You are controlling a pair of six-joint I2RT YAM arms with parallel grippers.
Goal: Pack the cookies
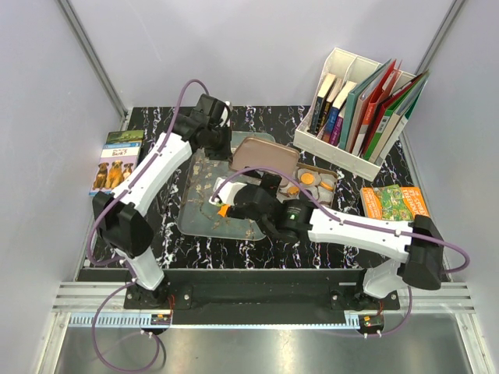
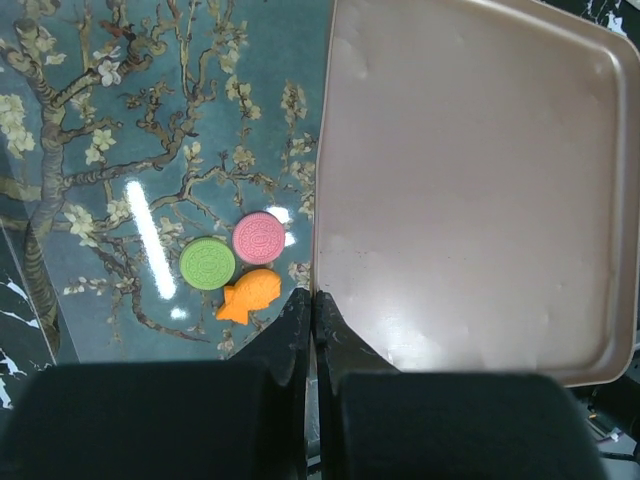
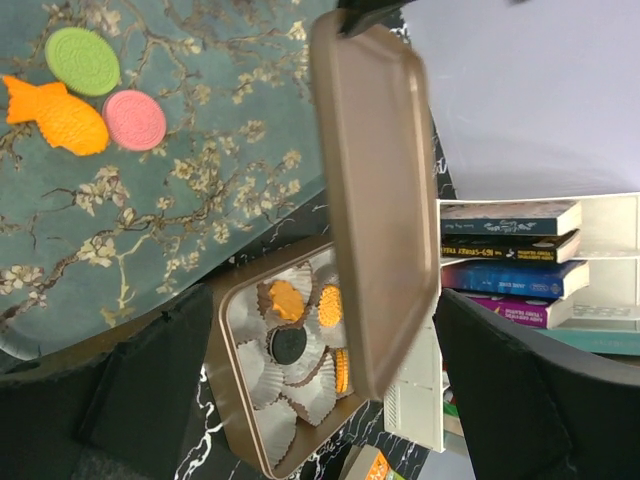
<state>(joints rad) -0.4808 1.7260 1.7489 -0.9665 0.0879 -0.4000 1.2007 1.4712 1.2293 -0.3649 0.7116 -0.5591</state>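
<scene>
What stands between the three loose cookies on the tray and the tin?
Nothing visible blocks it. The lid, pinched at its edge by the left gripper, hangs tilted above the far side of the tin, leaving the cups open toward the cookies.

Black white-veined marble-pattern desk (image 1: 204, 251), grey walls (image 1: 257, 47) behind. Teal rectangular tray with almond-blossom branch print (image 2: 120, 130) lies flat left of desk centre, glossy, light streak on surface. White slotted plastic book rack (image 1: 337, 58) at far right corner, set diagonally. Upright books (image 1: 374, 101) fill rack: dark, blue and magenta spines, then larger teal, red and green covers leaning. Booklet with dog photos (image 1: 117, 162) at left desk edge. Orange-green illustrated book (image 1: 394, 201) flat at right edge, near rack. Aluminium rail (image 1: 257, 319) along near side.
</scene>
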